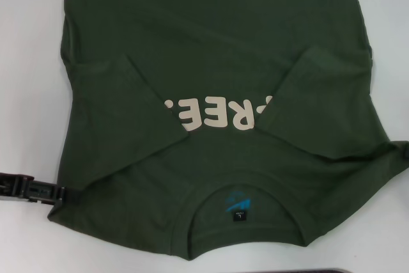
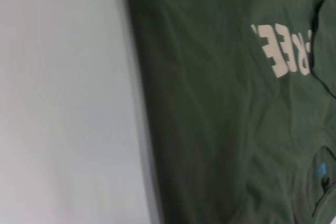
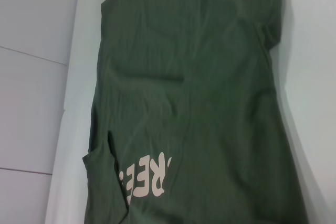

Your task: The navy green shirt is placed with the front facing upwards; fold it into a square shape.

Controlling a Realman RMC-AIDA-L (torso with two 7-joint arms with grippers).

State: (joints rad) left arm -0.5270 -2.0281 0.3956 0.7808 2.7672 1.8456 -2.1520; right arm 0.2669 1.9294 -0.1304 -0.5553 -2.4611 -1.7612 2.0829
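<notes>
Both sleeves are already folded inward over the navy green shirt [image 1: 217,94], spread across the desk [image 1: 25,62]. Left gripper [image 1: 29,188] is seen at its near-left shoulder, fingers hidden; the lengthwise fold seems next.

- Navy green shirt [image 1: 217,49]: plain dark olive green over body and both folded-in sleeves.
- Chest letters [image 1: 214,113]: cream block print, partly covered by the sleeves.
- Collar interior [image 1: 238,209]: small bright blue print beside a black tag [image 1: 239,215].
- Table [image 1: 29,62]: plain white.
- Left gripper [image 1: 32,188]: black, at the shirt's near shoulder edge.
</notes>
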